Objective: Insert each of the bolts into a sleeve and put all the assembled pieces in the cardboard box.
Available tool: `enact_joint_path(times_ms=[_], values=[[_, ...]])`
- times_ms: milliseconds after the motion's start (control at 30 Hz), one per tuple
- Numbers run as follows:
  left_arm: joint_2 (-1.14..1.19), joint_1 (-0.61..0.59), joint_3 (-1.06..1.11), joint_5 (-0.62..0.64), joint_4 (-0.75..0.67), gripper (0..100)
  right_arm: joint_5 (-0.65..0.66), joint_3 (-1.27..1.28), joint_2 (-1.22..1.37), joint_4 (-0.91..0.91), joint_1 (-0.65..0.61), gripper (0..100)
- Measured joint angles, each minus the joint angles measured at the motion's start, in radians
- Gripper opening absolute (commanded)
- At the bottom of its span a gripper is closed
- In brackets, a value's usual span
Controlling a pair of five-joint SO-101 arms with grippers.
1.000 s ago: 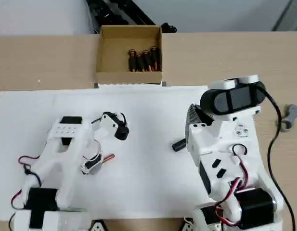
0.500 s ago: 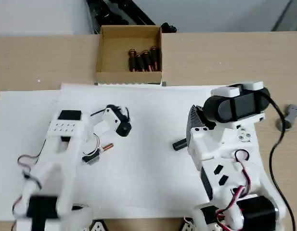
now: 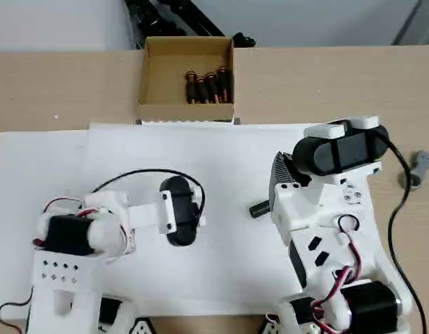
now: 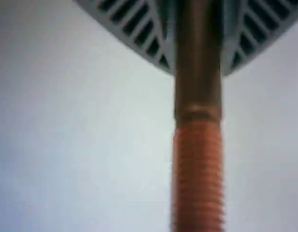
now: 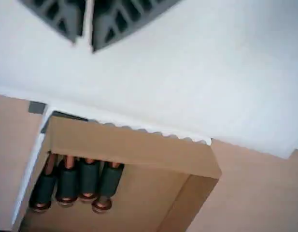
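Left end effector [image 4: 197,70]: clamped on a bolt [image 4: 197,169]. The smooth copper shank sits between the two ribbed fingers [image 4: 139,43], and the threaded end sticks out past them over the white sheet [image 3: 221,160]. From the high view, the left wrist [image 3: 179,219] sits over the sheet's near left part.

Right end effector [image 5: 88,43]: fingers all but together with a thin slit between them, nothing seen in the grip. It points toward the box [image 3: 150,76], above the sheet.

Sleeve [image 3: 258,209]: black, lying on the sheet just beside the right arm's inner side. Cannot tell whether it touches the arm.

Box: open top, on the tabletop [image 3: 61,83] at the sheet's far edge. Four assembled pieces [image 3: 208,86] lie side by side inside it, near the right wall. Each is a dark sleeve with copper bolt ends showing.
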Motion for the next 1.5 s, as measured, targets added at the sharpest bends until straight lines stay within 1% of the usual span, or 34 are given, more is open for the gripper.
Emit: enact_joint_path(times_ms=[133, 233, 300, 567, 733, 833, 900, 1000, 1133, 1333, 1433, 1500], values=[[0.074, -0.072, 0.0, -0.121, -0.115, 1, 0.0, 0.0, -0.002, 0.0, 0.0, 0.3], [0.173, -0.083, 0.0, -0.184, -0.178, 1, 0.0, 0.012, -0.002, 0.0, 0.0, 0.3], [0.258, -0.087, -0.018, -0.207, -0.189, 1, 0.0, 0.031, 0.002, 0.0, -0.002, 0.3], [0.606, -0.087, -0.226, -0.265, -0.198, 1, 0.0, 0.147, 0.002, -0.101, 0.002, 0.3], [0.792, -0.091, -0.339, -0.275, -0.198, 1, 0.0, 0.224, 0.008, -0.18, 0.072, 0.3], [0.867, -0.091, -0.376, -0.275, -0.198, 1, 0.0, 0.247, 0.006, -0.193, 0.121, 0.3], [0.901, -0.091, -0.388, -0.275, -0.198, 3, 0.0, 0.259, 0.008, -0.193, 0.137, 0.3], [0.93, -0.091, -0.39, -0.276, -0.198, 12, 0.0, 0.262, 0.008, -0.193, 0.138, 0.3], [0.953, -0.092, -0.391, -0.227, -0.224, 18, 0.0, 0.262, 0.008, -0.193, 0.137, 0.3], [0.957, -0.092, -0.399, -0.106, -0.269, 18, 0.0, 0.262, 0.008, -0.193, 0.137, 0.3], [0.957, -0.092, -0.427, 0.006, -0.272, 18, 0.0, 0.262, 0.008, -0.193, 0.137, 0.3], [0.957, -0.092, -0.445, 0.124, -0.269, 18, 0.0, 0.262, 0.008, -0.193, 0.137, 0.3]])
